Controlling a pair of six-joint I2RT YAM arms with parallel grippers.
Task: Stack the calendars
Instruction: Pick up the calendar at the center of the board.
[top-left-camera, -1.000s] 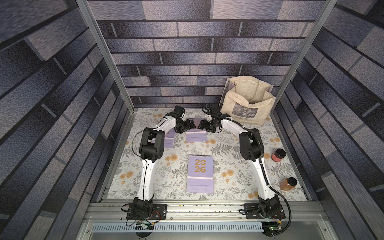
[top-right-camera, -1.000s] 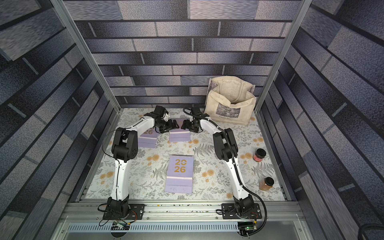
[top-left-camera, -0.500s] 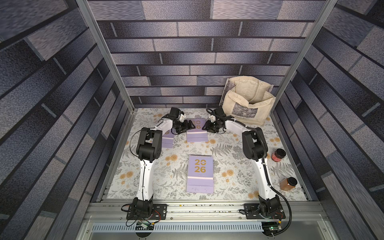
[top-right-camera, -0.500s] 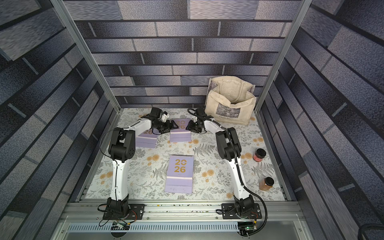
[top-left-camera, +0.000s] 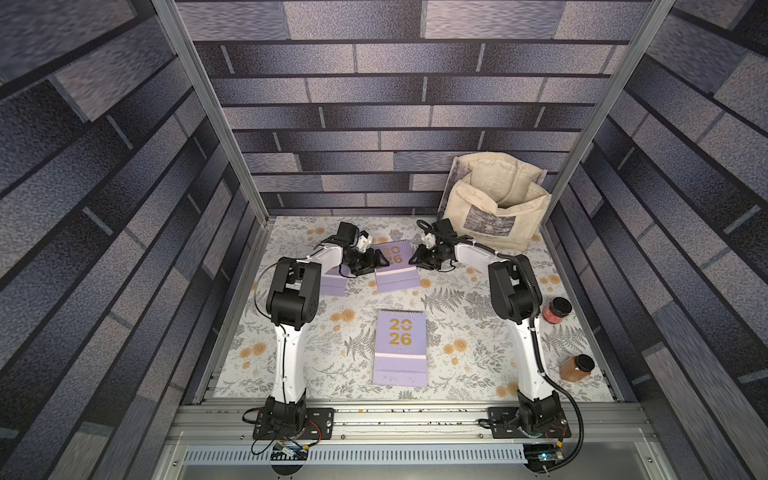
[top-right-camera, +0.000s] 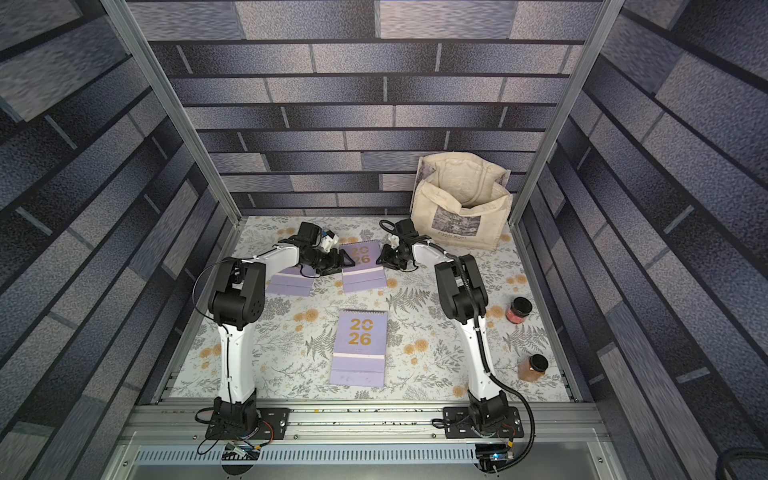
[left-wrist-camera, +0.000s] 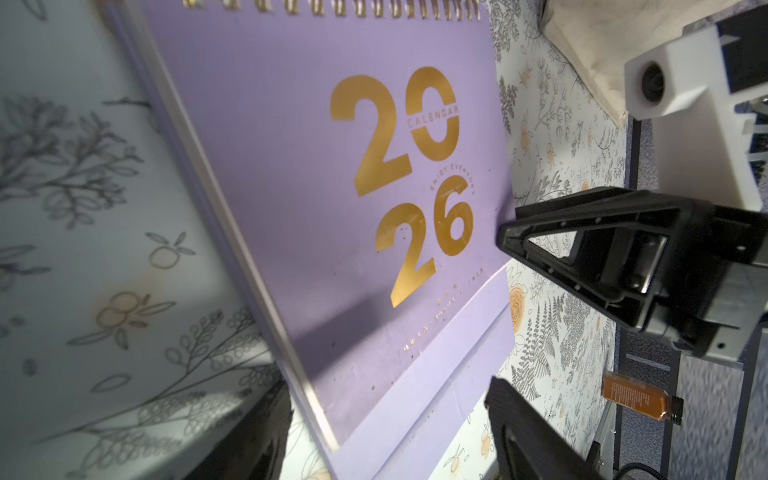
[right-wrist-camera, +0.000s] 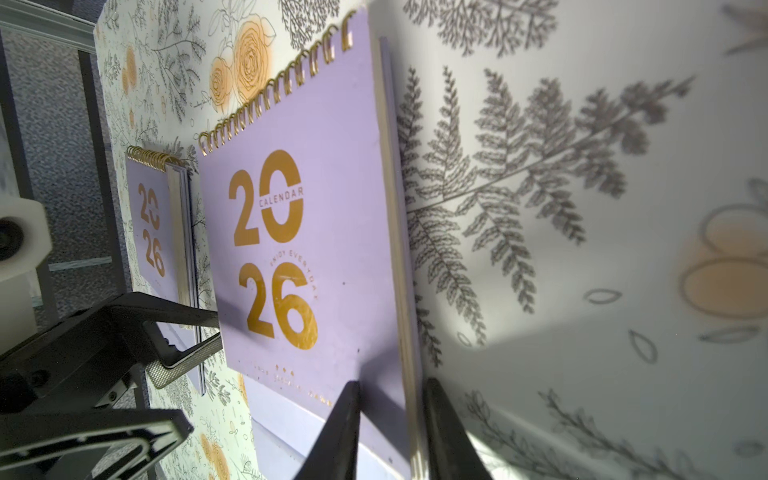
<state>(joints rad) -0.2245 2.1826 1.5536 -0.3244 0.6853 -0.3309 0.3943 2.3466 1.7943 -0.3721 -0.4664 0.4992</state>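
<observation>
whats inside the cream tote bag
Through the open mouth of the tote bag only cream lining shows; its front wall hides the bottom, so any contents cannot be seen.

Gold "2026", "CALENDAR", "ENJOY EVERYDAY": calendar (left-wrist-camera: 332, 208) between left gripper (top-left-camera: 380, 262) and right gripper (top-left-camera: 411, 261). "2026" also on side calendar (right-wrist-camera: 151, 232) beyond left gripper and on lone calendar (top-left-camera: 400, 332), well apart from both.

Walls (top-left-camera: 374, 104) printed with a dark grey-violet brick pattern close the cell on three sides. Aluminium posts (top-left-camera: 218, 124) stand at the back corners. The table (top-left-camera: 457, 299) carries a pale cloth with ferns and orange flowers. A metal rail (top-left-camera: 395, 419) runs along the near edge.
</observation>
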